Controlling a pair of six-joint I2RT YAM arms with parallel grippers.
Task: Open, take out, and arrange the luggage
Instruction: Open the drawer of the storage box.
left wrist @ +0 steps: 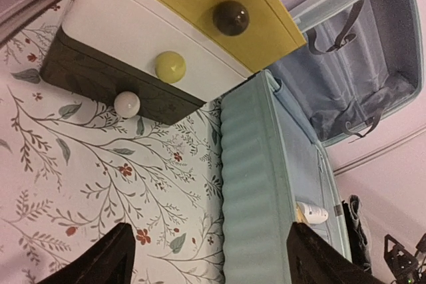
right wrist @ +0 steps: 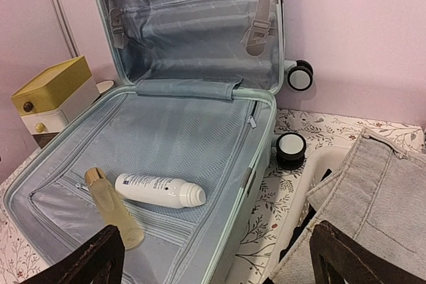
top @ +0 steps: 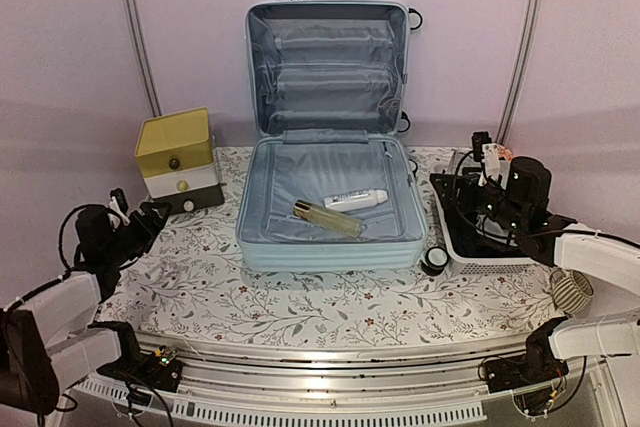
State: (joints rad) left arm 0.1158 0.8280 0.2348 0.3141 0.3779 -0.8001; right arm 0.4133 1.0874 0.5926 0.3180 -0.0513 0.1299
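The luggage (top: 330, 255) lies open mid-table, its lid standing up against the back wall. In its grey-lined lower half rest a white bottle (top: 355, 199) and an amber bottle (top: 326, 218). My left gripper (top: 138, 209) hovers open at the left, beside the drawer box, with nothing between its fingers. The left wrist view has that gripper (left wrist: 213, 264) facing the luggage's ribbed side (left wrist: 256, 184). My right gripper (top: 462, 175) is open over the basket on the right. In the right wrist view it (right wrist: 216, 261) looks at the white bottle (right wrist: 160, 191) and amber bottle (right wrist: 113, 207).
A yellow-topped drawer box (top: 178, 159) stands left of the luggage. A white basket (top: 490, 259) at the right holds a grey fabric bag (right wrist: 373, 191). A small black luggage wheel with a white face (top: 434, 260) sits between basket and luggage.
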